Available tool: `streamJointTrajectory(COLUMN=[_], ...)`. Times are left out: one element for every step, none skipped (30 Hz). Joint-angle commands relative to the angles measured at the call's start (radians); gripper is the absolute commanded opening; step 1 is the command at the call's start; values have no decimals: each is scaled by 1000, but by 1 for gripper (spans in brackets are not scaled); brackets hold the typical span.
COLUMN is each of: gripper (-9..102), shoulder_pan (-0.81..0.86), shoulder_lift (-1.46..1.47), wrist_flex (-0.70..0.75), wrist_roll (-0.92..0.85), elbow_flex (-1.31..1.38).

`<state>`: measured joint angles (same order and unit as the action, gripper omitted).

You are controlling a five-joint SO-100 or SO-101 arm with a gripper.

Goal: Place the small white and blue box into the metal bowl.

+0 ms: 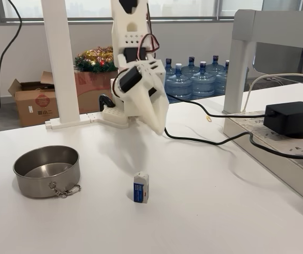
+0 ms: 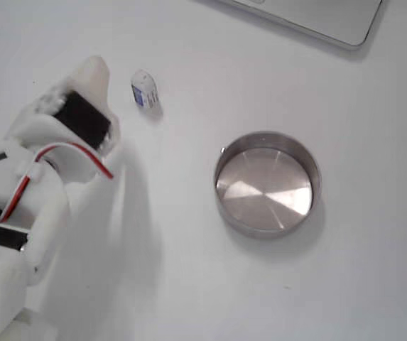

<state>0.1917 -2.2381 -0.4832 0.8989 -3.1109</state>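
Observation:
The small white and blue box (image 1: pixel 140 187) stands upright on the white table, blue face toward the camera; from above the box (image 2: pixel 145 90) shows as a tiny block. The metal bowl (image 1: pixel 46 170) sits empty to the box's left in the front-facing fixed view, a clip chain hanging off its rim. In the top-down fixed view the bowl (image 2: pixel 267 183) lies to the box's lower right. My white gripper (image 1: pixel 161 128) hangs above the table behind the box, shut and holding nothing. Its tip (image 2: pixel 94 66) is just left of the box, apart from it.
A black power adapter (image 1: pixel 291 117) and its cable (image 1: pixel 204 140) lie on and beside a raised white ledge (image 1: pixel 278 153) at right. A white post (image 1: pixel 61 63) stands behind the bowl. Off the table are a cardboard carton (image 1: pixel 35 100) and water bottles (image 1: pixel 199 79).

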Motion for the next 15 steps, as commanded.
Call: streamJointTrajectory(gripper=[-5, -5, -5, -5, -5, -5, -5, -5, -4, -4, -4, -4, -4, -4, -4], shoulder_pan=[9, 5, 0, -5, -6, -6, -6, -6, -6, -5, -3, -3, -5, -5, -2], shoulder_lift=[64, 83, 104, 130, 156, 181, 202, 221, 233, 239, 241, 241, 242, 242, 242], wrist_flex=[-20, -20, -21, -28, -29, -29, -29, -31, -31, -31, -31, -31, -31, -31, -31], wrist_roll=[295, 357, 413, 460, 499, 532, 560, 583, 601, 617, 629, 637, 643, 647, 647], elbow_flex=[-9, -9, -9, -9, -9, -9, -9, -8, -8, -8, -6, -6, -6, -6, -6])
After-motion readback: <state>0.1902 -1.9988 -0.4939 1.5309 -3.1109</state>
